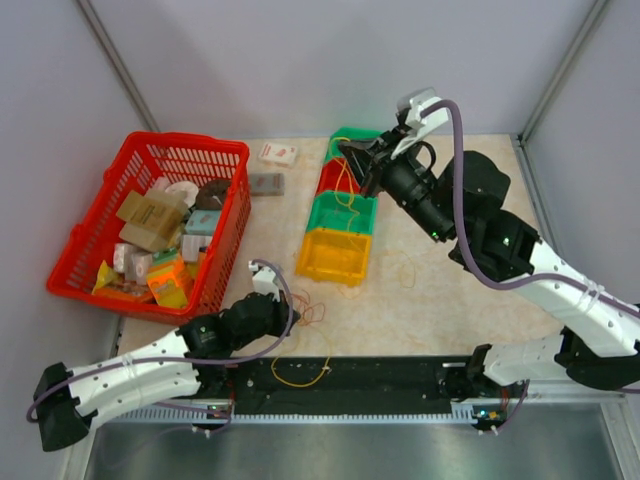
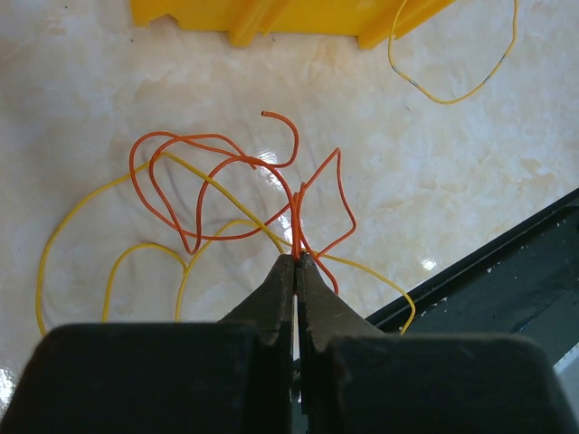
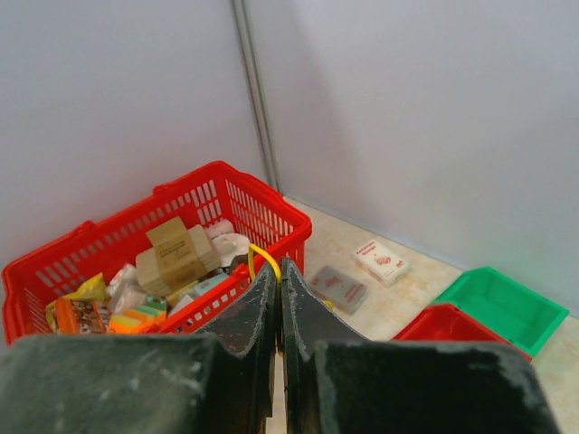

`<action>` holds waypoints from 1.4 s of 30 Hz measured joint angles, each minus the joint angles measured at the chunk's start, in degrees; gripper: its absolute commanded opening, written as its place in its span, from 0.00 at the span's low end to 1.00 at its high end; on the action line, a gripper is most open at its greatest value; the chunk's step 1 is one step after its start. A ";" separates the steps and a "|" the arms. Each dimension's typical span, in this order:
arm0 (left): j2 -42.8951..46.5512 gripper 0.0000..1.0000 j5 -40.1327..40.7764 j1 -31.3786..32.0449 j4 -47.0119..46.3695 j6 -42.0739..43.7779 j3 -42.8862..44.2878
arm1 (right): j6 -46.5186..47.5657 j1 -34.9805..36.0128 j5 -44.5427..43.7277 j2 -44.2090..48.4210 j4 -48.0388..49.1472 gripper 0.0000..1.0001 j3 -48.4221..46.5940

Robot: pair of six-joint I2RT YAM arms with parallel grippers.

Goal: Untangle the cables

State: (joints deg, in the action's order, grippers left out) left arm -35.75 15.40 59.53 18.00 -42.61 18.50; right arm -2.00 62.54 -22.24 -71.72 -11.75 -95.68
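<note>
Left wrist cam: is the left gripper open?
No, the left gripper has its jaws closed, pinching a strand of the orange cable at the tips.

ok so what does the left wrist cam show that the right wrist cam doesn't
Only left wrist: the left gripper shut on an orange cable that crosses a loose yellow cable, with a yellow bin beyond.
Only right wrist: the right gripper shut on a yellow strand, a red basket of packages, two flat packets, a green bin and a red bin.
Both: closed jaws pinching a thin cable, and the pale table.
</note>
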 measured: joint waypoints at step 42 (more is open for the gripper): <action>3.30 0.00 -0.83 0.00 0.42 0.11 0.00 | -2.78 -4.24 0.70 0.63 1.95 0.00 14.60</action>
State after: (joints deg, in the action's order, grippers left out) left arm -32.45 14.57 59.53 18.41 -42.50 18.50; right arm -4.78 58.30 -21.54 -71.09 -9.80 -81.08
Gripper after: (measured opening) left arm 0.011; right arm 0.007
